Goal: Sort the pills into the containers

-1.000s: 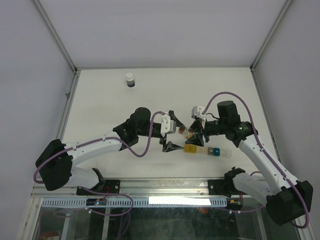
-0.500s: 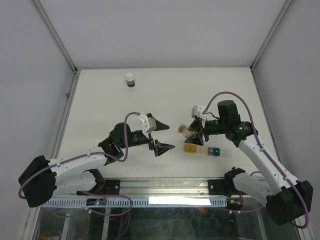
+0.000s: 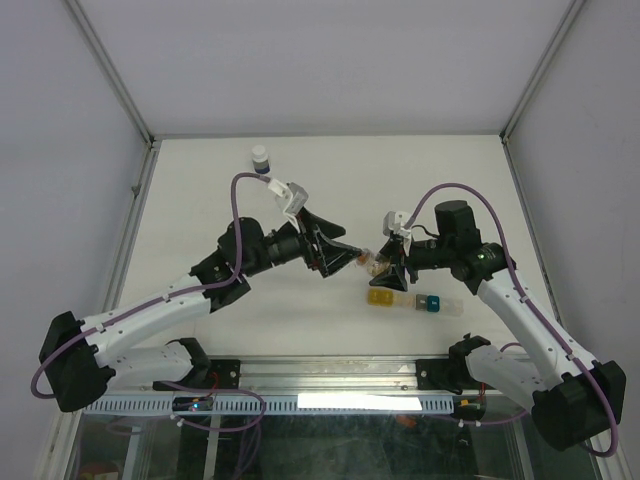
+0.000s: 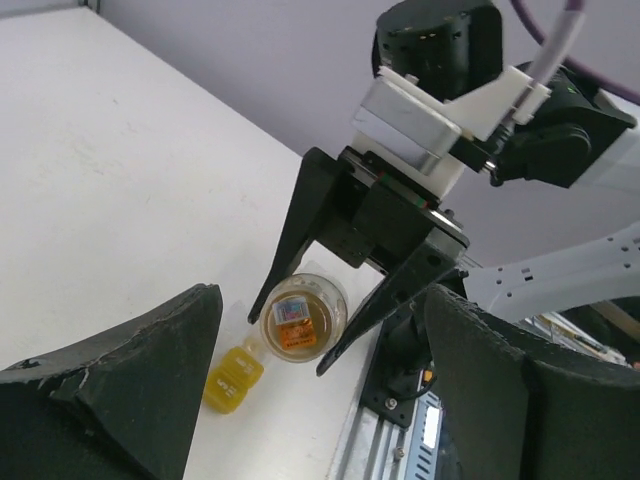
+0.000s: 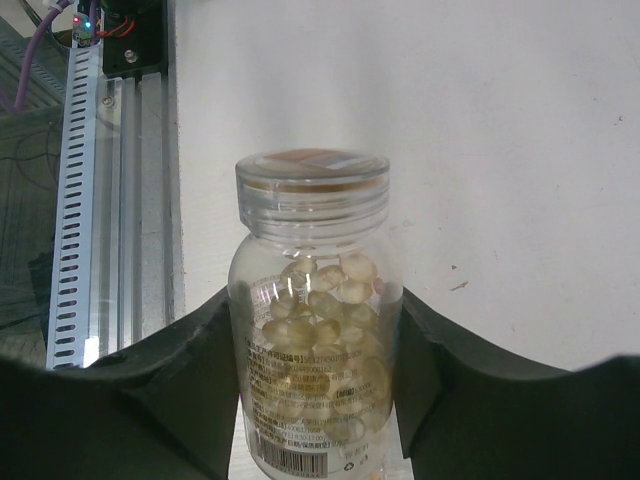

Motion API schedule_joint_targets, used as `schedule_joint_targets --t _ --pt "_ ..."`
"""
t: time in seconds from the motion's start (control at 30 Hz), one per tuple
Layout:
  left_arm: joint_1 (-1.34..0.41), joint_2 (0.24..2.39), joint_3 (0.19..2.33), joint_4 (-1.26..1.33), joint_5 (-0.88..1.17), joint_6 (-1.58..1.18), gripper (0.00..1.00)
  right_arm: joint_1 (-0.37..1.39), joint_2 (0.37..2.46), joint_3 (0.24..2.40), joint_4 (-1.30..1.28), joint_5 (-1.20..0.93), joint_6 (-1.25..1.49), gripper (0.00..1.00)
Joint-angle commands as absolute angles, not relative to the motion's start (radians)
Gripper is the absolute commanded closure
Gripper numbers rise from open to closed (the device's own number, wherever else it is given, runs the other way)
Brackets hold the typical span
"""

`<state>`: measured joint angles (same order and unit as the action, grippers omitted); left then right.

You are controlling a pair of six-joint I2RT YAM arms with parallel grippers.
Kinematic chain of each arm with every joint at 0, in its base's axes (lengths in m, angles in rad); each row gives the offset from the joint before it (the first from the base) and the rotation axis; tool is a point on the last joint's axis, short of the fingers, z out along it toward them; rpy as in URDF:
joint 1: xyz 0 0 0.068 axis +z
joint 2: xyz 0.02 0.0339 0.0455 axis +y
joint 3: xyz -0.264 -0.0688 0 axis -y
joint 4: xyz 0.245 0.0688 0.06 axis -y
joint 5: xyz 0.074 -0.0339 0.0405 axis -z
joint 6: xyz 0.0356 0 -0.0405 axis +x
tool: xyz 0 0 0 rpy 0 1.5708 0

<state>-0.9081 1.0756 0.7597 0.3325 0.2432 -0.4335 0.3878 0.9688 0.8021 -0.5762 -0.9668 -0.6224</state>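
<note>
I see my right gripper (image 3: 388,267) pinching the small clear capped vial (image 5: 312,340), tan pills (image 5: 318,302) inside, just far of the yellow, clear and teal compartment strip (image 3: 414,301) on the white table (image 3: 200,210), my left gripper (image 3: 342,255) spread wide just left of its cap.

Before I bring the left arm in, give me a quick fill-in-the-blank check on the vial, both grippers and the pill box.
1. The right gripper is ____ on the vial.
2. The vial's lid is ____, not off.
3. The left gripper faces the lid with its jaws ____.
4. The pill box lies on the table, and its end compartment on the left arm's side is coloured ____.

Missing words: shut; on; open; yellow.
</note>
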Motion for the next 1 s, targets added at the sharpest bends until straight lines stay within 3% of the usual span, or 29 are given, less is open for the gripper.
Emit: schedule_joint_targets --t 0.0,0.7,0.97 --pt "-0.916 1.133 0.85 0.184 0.184 -0.516 0.17 0.387 0.962 0.833 -0.531 -0.997 -0.617 1.0" --pt "-0.948 1.281 0.957 0.142 0.319 -0.5 0.42 0.387 0.963 0.833 -0.53 -0.996 -0.617 1.0" --pt "-0.948 1.302 0.967 0.127 0.377 -0.479 0.63 0.388 0.962 0.833 -0.531 -0.996 -0.617 1.0"
